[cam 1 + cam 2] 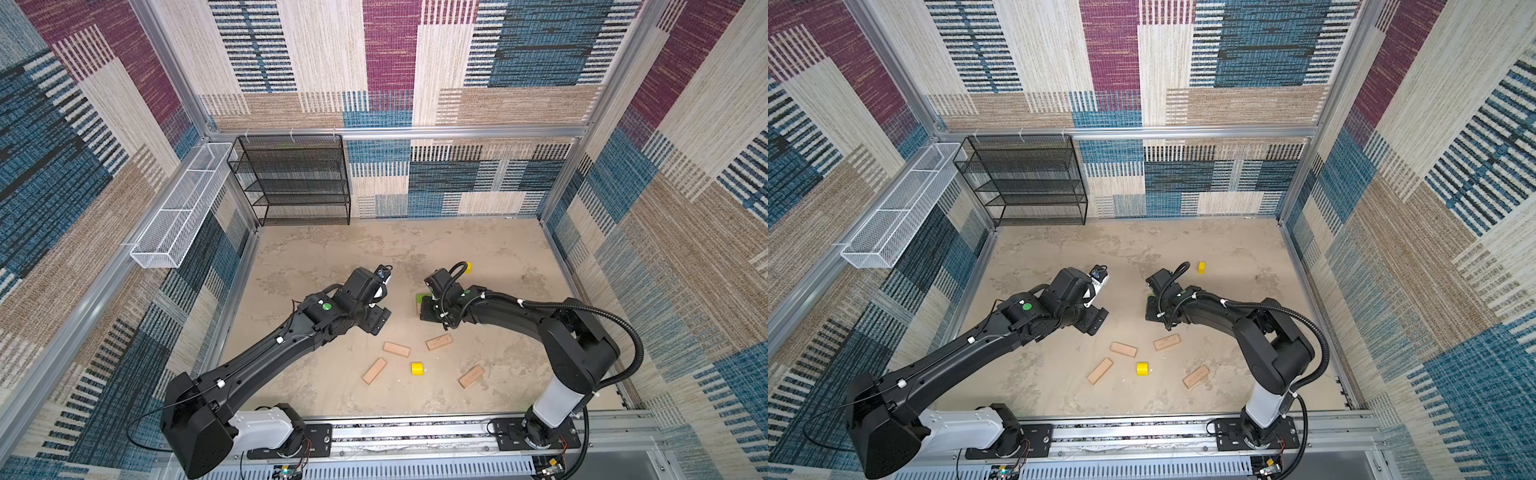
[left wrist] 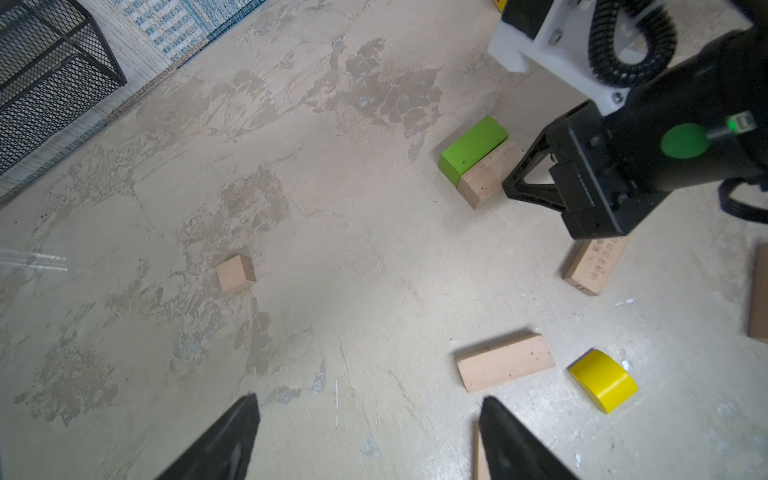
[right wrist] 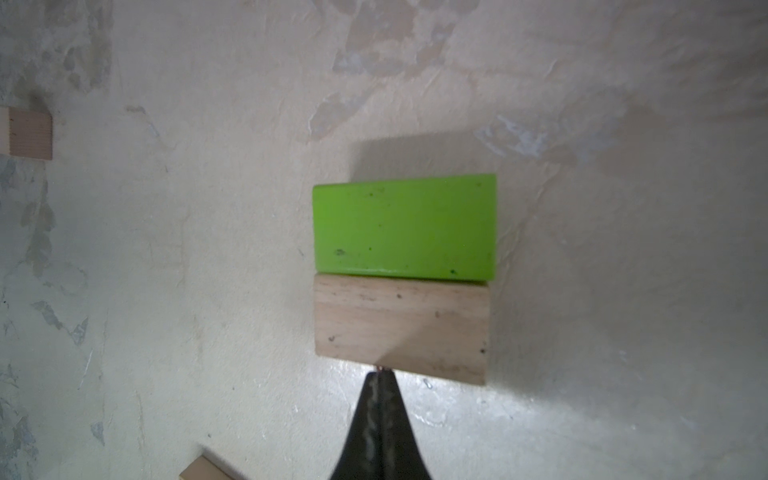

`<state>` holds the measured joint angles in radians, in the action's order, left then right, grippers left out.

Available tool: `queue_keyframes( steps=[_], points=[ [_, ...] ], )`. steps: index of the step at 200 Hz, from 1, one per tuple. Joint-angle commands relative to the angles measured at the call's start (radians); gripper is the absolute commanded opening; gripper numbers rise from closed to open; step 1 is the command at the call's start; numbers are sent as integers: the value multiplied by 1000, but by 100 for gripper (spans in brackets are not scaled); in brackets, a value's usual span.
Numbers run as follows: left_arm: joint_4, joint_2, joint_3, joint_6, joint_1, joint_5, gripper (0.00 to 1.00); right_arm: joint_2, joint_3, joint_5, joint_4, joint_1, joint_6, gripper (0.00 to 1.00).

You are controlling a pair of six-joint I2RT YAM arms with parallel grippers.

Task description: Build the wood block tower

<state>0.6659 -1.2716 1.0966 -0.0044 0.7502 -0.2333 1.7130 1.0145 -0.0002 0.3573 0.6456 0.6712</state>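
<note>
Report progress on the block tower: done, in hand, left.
Done: green brick and one tan plank lie side by side, touching, likely the base. In hand: shut right gripper sits at that plank's edge; left gripper open, empty. Left: four loose planks, the cube, both yellow pieces unstacked.

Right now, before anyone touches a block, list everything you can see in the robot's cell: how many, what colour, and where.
loose tan planks: four, plain wood, scattered flat on the near table
paired tan plank: one, plain wood, long side against the green brick
green brick: one, lime green, flat at mid-table
tan cube: one, plain wood, alone, apart from the rest
yellow pieces: two, yellow; one among the loose planks, one farther back
black mesh shelf: one, black, far left corner
white wire basket: one, white, on the left wall
table: one, mottled beige
left gripper: one, black, open above bare table
right gripper: one, black, shut, tip at the paired plank's outer side
</note>
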Motion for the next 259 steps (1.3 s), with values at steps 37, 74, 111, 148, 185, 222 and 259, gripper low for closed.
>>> queue_keyframes(
  steps=[37, 74, 111, 148, 185, 222, 259],
  points=[
    [-9, 4, -2, 0, -3, -12, 88, -9, 10, -7, 17, -1, -11, 0],
    [-11, 3, -1, -1, -5, -12, 88, -46, 14, 4, 47, -1, -16, 0],
    [-11, 5, 0, -2, -8, -21, 88, -95, 50, 48, 73, -6, -31, 0],
    [-10, 14, 3, -9, -8, -24, 88, -144, 84, 121, 51, -10, -86, 2],
    [-15, 37, -6, -28, -8, -39, 88, -211, 47, 134, -16, -11, -97, 6],
    [-25, 22, 3, -63, -8, 9, 88, -232, 32, 119, 8, -13, -105, 7],
    [-17, 14, 17, -92, -8, 17, 88, -279, -39, 69, -28, -27, -113, 0]
  ],
)
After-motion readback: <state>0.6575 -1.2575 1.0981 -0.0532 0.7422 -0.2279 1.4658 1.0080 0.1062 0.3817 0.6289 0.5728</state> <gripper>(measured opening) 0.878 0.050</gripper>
